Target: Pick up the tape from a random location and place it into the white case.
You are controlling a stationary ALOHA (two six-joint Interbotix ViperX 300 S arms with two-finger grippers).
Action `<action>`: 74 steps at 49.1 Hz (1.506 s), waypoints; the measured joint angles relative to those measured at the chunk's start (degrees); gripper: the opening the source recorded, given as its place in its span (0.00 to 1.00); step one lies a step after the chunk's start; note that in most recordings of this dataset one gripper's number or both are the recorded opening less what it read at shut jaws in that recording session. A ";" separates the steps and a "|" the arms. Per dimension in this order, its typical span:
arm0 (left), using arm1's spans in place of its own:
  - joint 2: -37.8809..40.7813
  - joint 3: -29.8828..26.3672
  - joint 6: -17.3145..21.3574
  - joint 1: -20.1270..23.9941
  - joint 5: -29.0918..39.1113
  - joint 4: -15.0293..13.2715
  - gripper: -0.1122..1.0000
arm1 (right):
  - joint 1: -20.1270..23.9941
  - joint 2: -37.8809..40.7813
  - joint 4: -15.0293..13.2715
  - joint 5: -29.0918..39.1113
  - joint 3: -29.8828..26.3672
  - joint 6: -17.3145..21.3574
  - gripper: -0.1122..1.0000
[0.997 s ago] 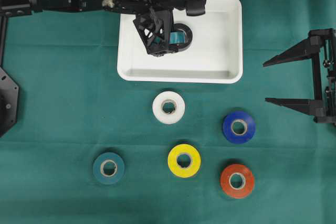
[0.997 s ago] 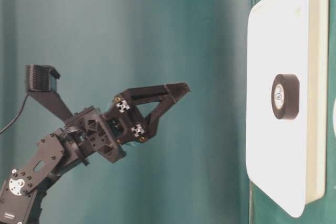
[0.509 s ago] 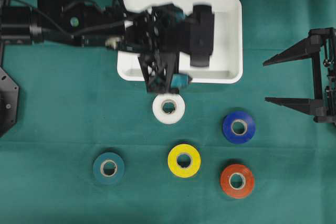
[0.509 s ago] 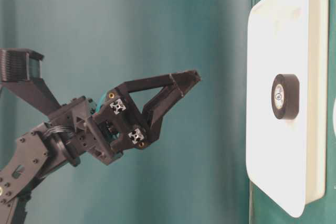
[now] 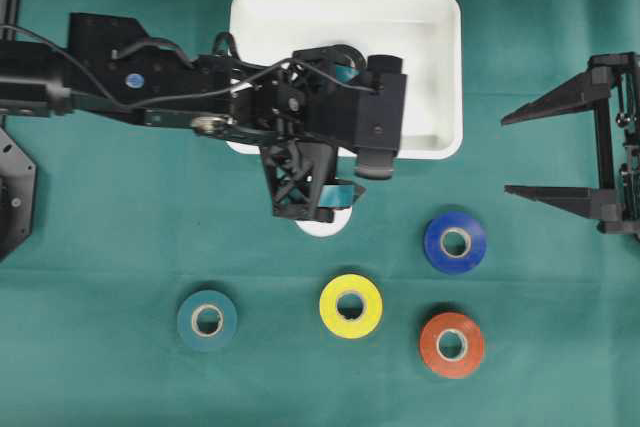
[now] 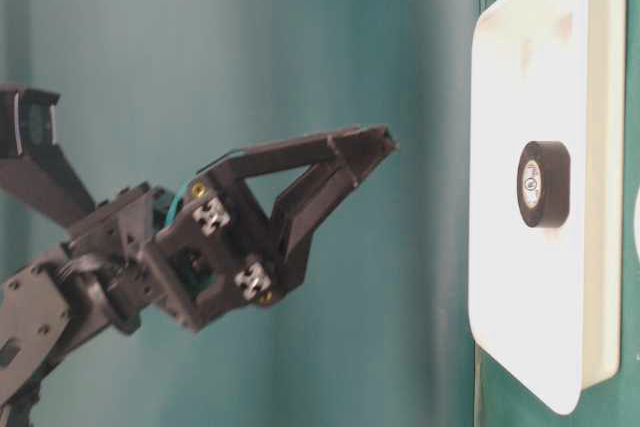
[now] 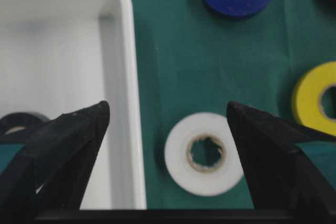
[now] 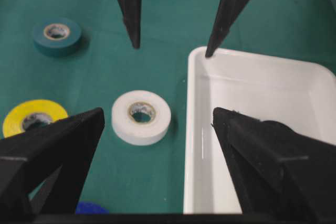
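The white case (image 5: 428, 52) lies at the back centre, and a black tape roll (image 6: 545, 184) rests flat inside it, mostly hidden under the left arm in the overhead view. A white tape roll (image 7: 206, 153) lies on the green cloth just in front of the case's near rim. My left gripper (image 7: 167, 107) hovers open above that rim and the white roll (image 5: 322, 226), holding nothing. My right gripper (image 5: 505, 157) stands open and empty at the right edge, pointing toward the case.
Further rolls lie flat on the cloth: blue (image 5: 455, 242), yellow (image 5: 351, 305), red (image 5: 451, 344) and teal (image 5: 207, 320). The left arm (image 5: 150, 87) stretches across from the left over the case's left half.
My left gripper, open throughout, has drawn back from above the black roll in the case, crossed the near rim and now hangs over the white roll. The right arm has not moved.
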 measured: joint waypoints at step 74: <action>-55.28 58.10 -2.64 -0.62 -37.71 -0.62 0.97 | 0.00 -0.18 0.00 0.44 0.18 0.00 0.93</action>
